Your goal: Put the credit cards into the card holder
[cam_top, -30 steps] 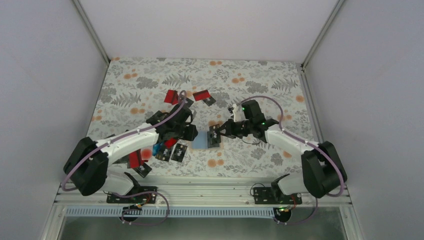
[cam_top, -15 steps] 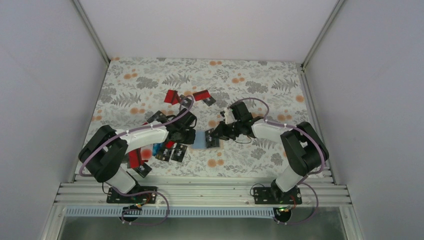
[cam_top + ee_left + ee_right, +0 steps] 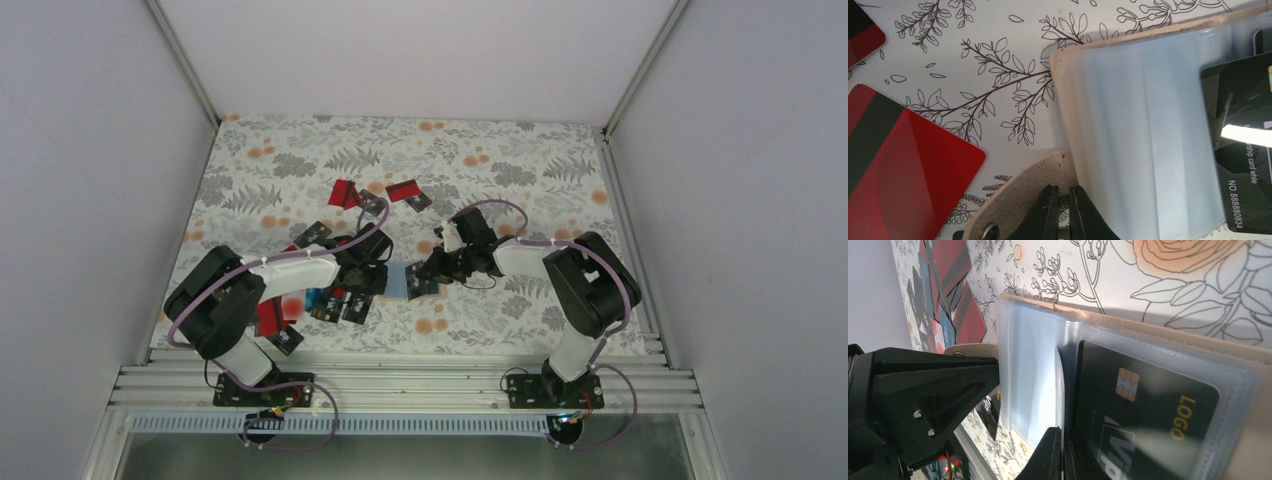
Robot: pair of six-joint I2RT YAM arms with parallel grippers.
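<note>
The card holder (image 3: pixel 402 279) lies open mid-table, tan-edged with clear sleeves (image 3: pixel 1128 140). A black card (image 3: pixel 1148 410) with a gold chip sits in its right sleeve. My right gripper (image 3: pixel 1062 432) is shut on a thin clear sleeve leaf that stands up between its fingers. My left gripper (image 3: pixel 1064 192) is all but shut, its tips at the holder's left edge where the tan snap strap (image 3: pixel 1018 200) joins. Table print shows through the slit, so I cannot tell whether it pinches anything. Loose credit cards lie to the left: red (image 3: pixel 903 165), black (image 3: pixel 358 305), blue (image 3: pixel 315 296).
More red cards (image 3: pixel 343 193) (image 3: pixel 404 189) and black cards (image 3: pixel 420 201) (image 3: pixel 312 235) lie behind the holder. A red card (image 3: pixel 270 318) and a black card (image 3: pixel 287 340) sit near the front edge. The left arm (image 3: pixel 923 400) crowds the holder's left side.
My left gripper's jaws have closed in and it has settled at the holder's left edge. The right gripper slid slightly left onto the holder while that arm's elbow swung inward.
</note>
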